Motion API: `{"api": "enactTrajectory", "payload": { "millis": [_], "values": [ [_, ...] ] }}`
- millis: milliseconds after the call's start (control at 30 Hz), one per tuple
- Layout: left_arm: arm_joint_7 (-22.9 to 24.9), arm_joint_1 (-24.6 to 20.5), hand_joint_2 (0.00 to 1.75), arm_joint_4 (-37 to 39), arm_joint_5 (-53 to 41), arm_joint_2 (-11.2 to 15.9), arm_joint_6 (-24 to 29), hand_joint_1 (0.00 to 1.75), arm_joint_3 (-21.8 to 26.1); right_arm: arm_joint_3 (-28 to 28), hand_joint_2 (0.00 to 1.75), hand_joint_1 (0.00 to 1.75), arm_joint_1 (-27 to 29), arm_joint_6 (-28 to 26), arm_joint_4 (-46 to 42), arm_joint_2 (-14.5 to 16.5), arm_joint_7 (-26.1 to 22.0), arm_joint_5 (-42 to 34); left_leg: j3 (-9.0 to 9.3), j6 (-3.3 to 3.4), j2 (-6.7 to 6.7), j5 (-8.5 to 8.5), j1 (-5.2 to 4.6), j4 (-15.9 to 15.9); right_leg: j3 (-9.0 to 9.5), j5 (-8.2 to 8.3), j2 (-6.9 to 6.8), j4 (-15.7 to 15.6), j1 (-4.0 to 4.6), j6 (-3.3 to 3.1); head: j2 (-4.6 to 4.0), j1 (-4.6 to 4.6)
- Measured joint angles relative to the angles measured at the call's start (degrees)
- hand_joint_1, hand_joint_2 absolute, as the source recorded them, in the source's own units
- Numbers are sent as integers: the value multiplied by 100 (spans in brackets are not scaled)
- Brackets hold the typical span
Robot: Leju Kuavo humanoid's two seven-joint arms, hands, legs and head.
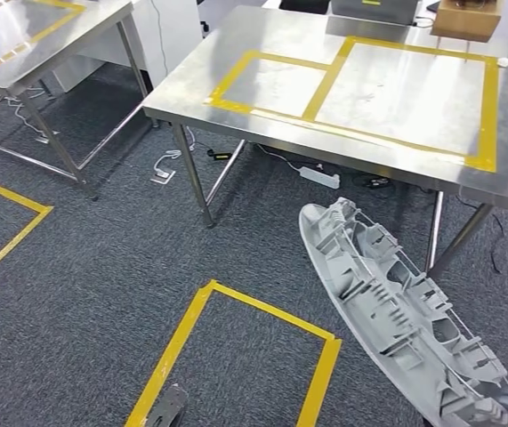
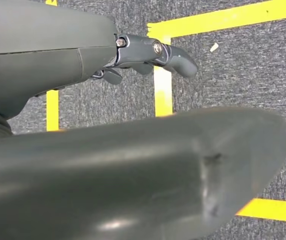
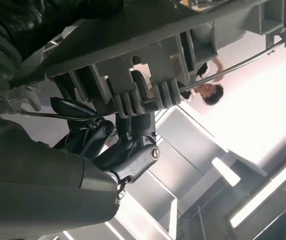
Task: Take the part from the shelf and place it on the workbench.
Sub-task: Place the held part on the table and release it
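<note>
Right hand (image 3: 129, 150): dark fingers (image 3: 141, 97) hooked around a rib of the long grey ribbed plastic moulded part (image 1: 399, 311), holding it; lower right of head view, short of the steel workbench with yellow tape (image 1: 372, 89). Looks stiff, light, unwieldy with long overhang; grip seems off-centre. Hand is cropped at the head frame's corner. Left hand (image 2: 149, 52): fingers extended, empty, over the carpet.

Left hand (image 1: 168, 407): low at the bottom edge of the head view, left of centre; in the left wrist view its dark fingers (image 2: 171, 54) extend nearly straight, holding nothing. Right hand (image 3: 129, 150): dark fingers curled up around ribs of the long grey ribbed plastic part (image 1: 399, 316), lower right in the head view
</note>
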Motion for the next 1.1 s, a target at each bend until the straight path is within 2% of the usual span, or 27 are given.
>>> {"api": "enactTrajectory", "payload": {
  "millis": [67, 100, 167, 200, 233, 267, 300, 333, 367, 400, 467, 533, 567, 600, 633, 700, 733, 767, 800, 833, 867, 900, 933, 967, 1033, 1067, 1100],
  "values": [
    [-3, -9, 0, 0, 4, -1, -2, 0, -1, 1, 175, 175, 11, 0, 2, -3, 2, 4, -50, -7, -10, -104, 17, 183, 56, -58, 9, 18, 14, -82, 0, -47],
    [-4, -16, 0, 0, 5, -1, -2, 0, -1, 1, 175, 175, 13, 0, 2, -3, 2, 4, -185, -2, -15, -212, 14, 453, 99, -88, 12, 17, 24, -115, 0, -64],
    [-8, -16, 0, 0, 5, -2, -2, 0, -1, 1, 175, 175, 12, 0, 1, -3, 0, 4, -668, 41, -23, -454, -22, 1277, 183, -159, 20, 12, 61, -166, 0, -85],
    [-8, -8, 0, 0, 5, -3, -2, 0, -1, 2, 175, 175, 10, 0, 1, -3, 0, 2, -933, 73, -24, -516, -48, 1649, 230, -202, 33, 10, 88, -191, 0, -86],
    [-8, 3, 0, 0, 5, -3, -2, 0, -1, 2, 175, 175, 11, 0, 1, -3, 0, 0, -1130, 121, -27, -473, -81, 1859, 288, -251, 50, 7, 118, -215, 0, -88],
    [-8, 13, 0, 0, 5, -3, -1, 0, -1, 3, 175, 175, 13, 0, 1, -3, 0, -2, -1234, 191, -32, -303, -127, 1852, 362, -305, 68, -2, 150, -236, 0, -89],
    [-8, 20, 0, 0, 5, -2, 0, 0, -1, 3, 175, 175, 14, 0, 1, -3, 1, -5, -1240, 285, -46, -23, -186, 1627, 449, -362, 85, -22, 183, -254, 0, -88],
    [-8, 27, 0, 0, 5, 2, 5, 0, -2, 3, 175, 175, 18, 0, 1, -3, 1, -6, -1178, 407, -74, 283, -258, 1285, 531, -416, 98, -58, 206, -267, 0, -86],
    [-8, 32, 0, 1, 5, 14, 11, 0, -3, 3, 175, 175, 23, 0, 2, -3, 0, -4, -1095, 535, -102, 508, -316, 989, 606, -464, 109, -111, 228, -267, -1, -57],
    [-7, 40, 0, 1, 3, 22, 18, 0, -4, 3, 175, 175, 28, 0, 2, -3, -1, -3, -1005, 641, -126, 632, -371, 746, 670, -494, 121, -179, 227, -252, -1, -28],
    [-6, 52, 0, 2, 0, 36, 28, 0, -10, 2, 175, 175, 38, 0, 1, -3, -4, -2, -843, 783, -136, 585, -428, 505, 795, -483, 133, -323, 202, -185, -1, -5],
    [-5, 44, 0, 3, -1, 31, 31, 0, -15, 3, 175, 175, 48, -1, -10, -3, -5, -3, -586, 827, -117, 471, -425, 141, 880, -376, 112, -337, 189, -110, 0, -50],
    [-6, 35, 0, 4, -1, 27, 31, 0, -18, 3, 175, 175, 51, -1, -15, -5, -6, -1, -432, 815, -114, 430, -404, -45, 854, -328, 88, -216, 198, -91, 0, -44],
    [-8, 27, 0, 4, -2, 21, 31, 0, -19, 3, 175, 175, 49, -2, -19, -8, -7, 2, -292, 782, -116, 399, -379, -191, 741, -334, 70, -13, 208, -87, 0, -35],
    [-8, 27, 0, 4, -3, 11, 31, 0, -20, 3, 175, 175, 45, -2, -18, -10, -8, 2, -175, 729, -124, 372, -358, -281, 550, -416, 56, 271, 212, -94, 0, -26],
    [-9, 46, 0, 4, -4, -14, 28, 0, -22, 3, 175, 175, 42, -2, -18, -15, -10, 2, 9, 638, -133, 261, -343, -352, 94, -736, 48, 821, 220, -84, 0, -15],
    [-8, 60, 0, 4, -4, -27, 26, 0, -22, 3, 175, 175, 43, -2, -18, -15, -11, 1, 102, 596, -133, 185, -338, -360, -104, -891, 46, 949, 218, -61, 0, -17],
    [-8, 70, 0, 4, -4, -37, 25, 0, -23, 3, 175, 175, 45, -2, -19, -16, -12, 0, 202, 567, -133, 103, -333, -360, -241, -962, 44, 930, 214, -30, 0, -15],
    [-7, 76, 0, 4, -3, -43, 25, 0, -23, 3, 175, 175, 48, -1, -18, -17, -12, -1, 315, 541, -134, 14, -327, -360, -320, -891, 37, 770, 205, 2, 0, -15],
    [-7, 78, 0, 4, -3, -46, 26, 0, -23, 3, 175, 175, 52, -1, -17, -19, -11, -2, 438, 515, -132, -81, -321, -360, -359, -622, 20, 499, 189, 25, 0, -12],
    [-7, 81, 0, 4, -3, -44, 27, 0, -23, 3, 175, 175, 54, -1, -15, -20, -9, -3, 553, 486, -128, -180, -323, -354, -384, -243, -17, 251, 180, 36, -1, -8],
    [-6, 84, 0, 4, -3, -40, 28, 0, -23, 3, 175, 175, 50, 0, -10, -21, -6, -6, 638, 456, -126, -268, -327, -343, -379, 52, -57, 49, 181, 10, -1, 2],
    [-4, 84, 0, 4, -2, -36, 28, 0, -23, 3, 175, 175, 54, 0, -8, -22, -6, -9, 693, 423, -119, -341, -333, -331, -363, 282, -81, -54, 190, -47, -2, 2],
    [-3, 78, 0, 4, -1, -33, 29, 0, -24, 2, 175, 175, 59, 0, -7, -22, -7, -13, 724, 398, -112, -388, -335, -318, -338, 341, -92, -59, 209, -117, -2, 1],
    [-2, 38, 0, 4, -2, -37, 31, 0, -25, 2, 175, 175, 72, 0, -16, -22, -13, -14, 668, 352, -106, -357, -323, -154, -231, 278, -61, -85, 218, -239, -2, -15],
    [-4, 12, 0, 4, -5, -44, 32, 0, -25, 2, 175, 175, 73, 0, -18, -22, -13, -13, 542, 325, -107, -269, -314, 88, -164, 238, -55, -119, 208, -273, -2, -18],
    [-5, -11, 0, 3, -8, -49, 33, 0, -25, 2, 175, 175, 71, 0, -20, -22, -13, -10, 315, 287, -109, -189, -301, 460, -76, 201, -51, -164, 195, -303, -2, -24]
  ]
}}
